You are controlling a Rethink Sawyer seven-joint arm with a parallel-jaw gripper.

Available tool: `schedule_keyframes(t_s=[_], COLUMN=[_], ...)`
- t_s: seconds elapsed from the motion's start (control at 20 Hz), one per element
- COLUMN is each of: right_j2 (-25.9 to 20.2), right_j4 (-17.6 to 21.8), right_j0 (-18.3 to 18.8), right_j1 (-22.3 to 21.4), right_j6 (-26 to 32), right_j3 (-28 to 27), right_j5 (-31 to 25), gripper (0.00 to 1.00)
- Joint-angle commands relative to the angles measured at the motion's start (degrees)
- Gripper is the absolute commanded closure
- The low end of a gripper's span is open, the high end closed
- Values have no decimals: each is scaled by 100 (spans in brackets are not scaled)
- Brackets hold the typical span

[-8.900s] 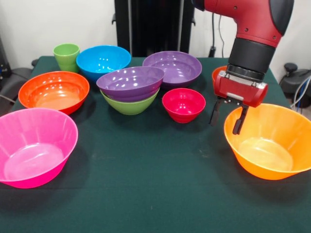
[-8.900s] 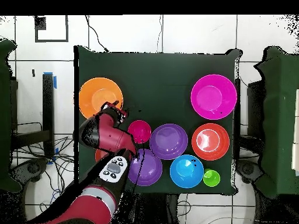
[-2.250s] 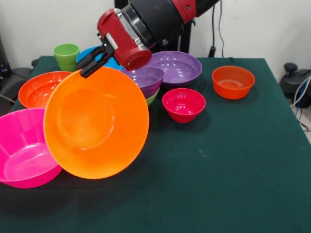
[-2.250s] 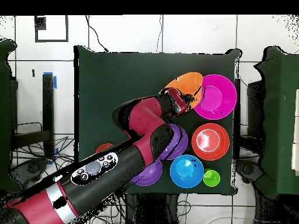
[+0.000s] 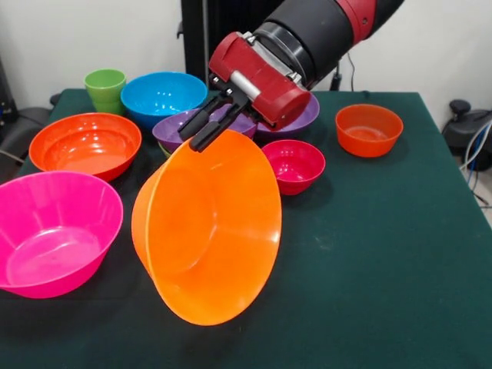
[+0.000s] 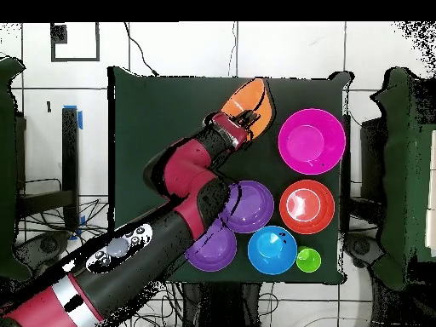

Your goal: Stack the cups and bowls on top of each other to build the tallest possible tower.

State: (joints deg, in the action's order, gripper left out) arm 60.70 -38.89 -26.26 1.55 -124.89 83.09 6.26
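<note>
My gripper (image 5: pixel 202 131) is shut on the top rim of the large orange bowl (image 5: pixel 207 231), which hangs tilted on edge with its opening facing right and toward the camera, over the table's front middle. In the overhead view the gripper (image 6: pixel 247 126) and that bowl (image 6: pixel 251 102) are near the table's front edge. The large pink bowl (image 5: pixel 54 231) sits at the left. Behind are the red-orange bowl (image 5: pixel 84 144), the blue bowl (image 5: pixel 163 96) and the lime-green cup (image 5: pixel 105 88). A purple bowl (image 5: pixel 178 127) sits on a green bowl that shows only as a sliver. A second purple bowl (image 5: pixel 306 115) is partly hidden by my wrist.
A small magenta bowl (image 5: pixel 294 163) and a small orange bowl (image 5: pixel 369 128) stand to the right of the gripper. The green table (image 5: pixel 384 254) has open cloth at the front right. In the overhead view my arm (image 6: pixel 170 221) covers both small bowls.
My gripper has carried the large orange bowl to the right, away from the pink bowl. The bowl is now turned more on edge. The blue and red-orange bowls are uncovered.
</note>
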Motion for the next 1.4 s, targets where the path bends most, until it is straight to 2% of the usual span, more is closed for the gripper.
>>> schedule_keyframes(t_s=[0.05,0.55,1.15,1.4], right_j2=[-1051,-1129,-1061,-1118], right_j4=[447,605,693,861], right_j0=[-69,0,-77,-26], right_j1=[200,86,151,74], right_j6=[-677,-594,-750,-756], right_j3=[-104,10,182,291], right_j5=[352,531,647,798], gripper=[100,100,100,100])
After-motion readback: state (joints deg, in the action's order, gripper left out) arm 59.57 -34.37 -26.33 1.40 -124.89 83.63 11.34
